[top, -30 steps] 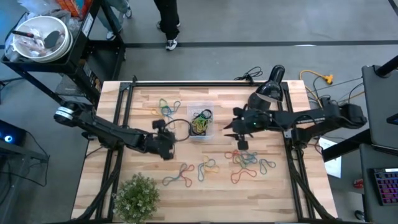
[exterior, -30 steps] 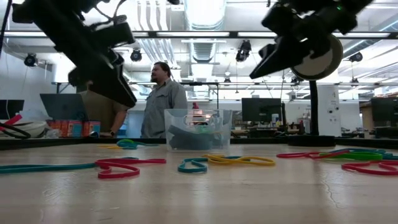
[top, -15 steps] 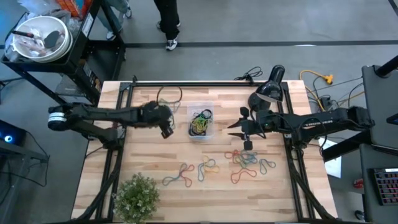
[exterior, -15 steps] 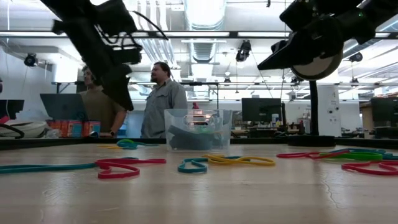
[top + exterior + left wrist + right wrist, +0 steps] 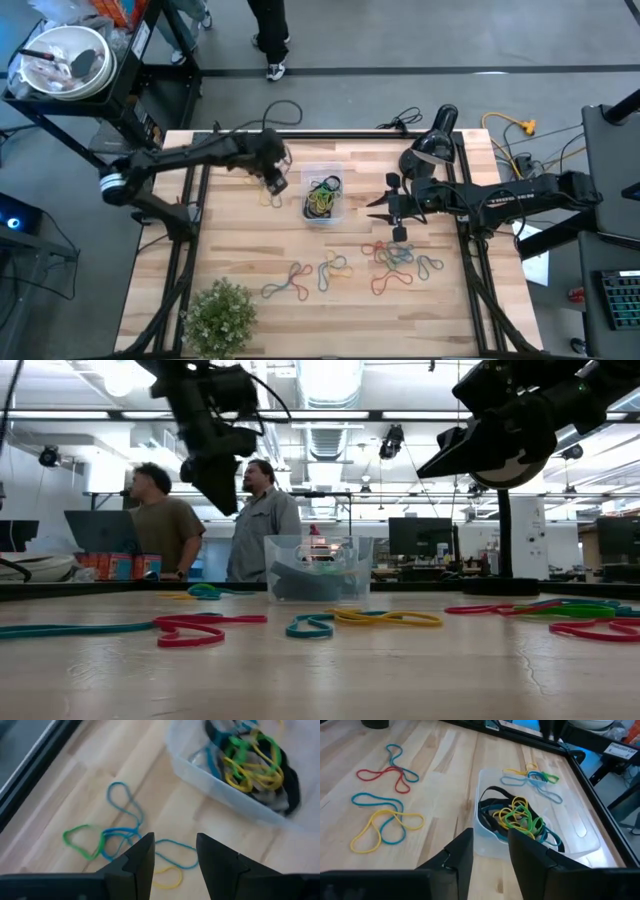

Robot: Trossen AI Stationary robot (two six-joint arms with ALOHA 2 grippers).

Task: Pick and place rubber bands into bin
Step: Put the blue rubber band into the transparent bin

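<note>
The bin (image 5: 323, 195) sits mid-table with a tangle of rubber bands (image 5: 322, 194) inside (more lie loose on the wood). Left gripper (image 5: 274, 182) hangs just beside the bin's left side, fingers spread with nothing between them, above a small loose cluster (image 5: 120, 845). Right gripper (image 5: 372, 205) hovers off the bin's right side, also parted, empty.

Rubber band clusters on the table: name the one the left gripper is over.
The small blue, green and yellow cluster left of the bin, under the left gripper. The other clusters lie nearer the table's plant-side edge.
</note>
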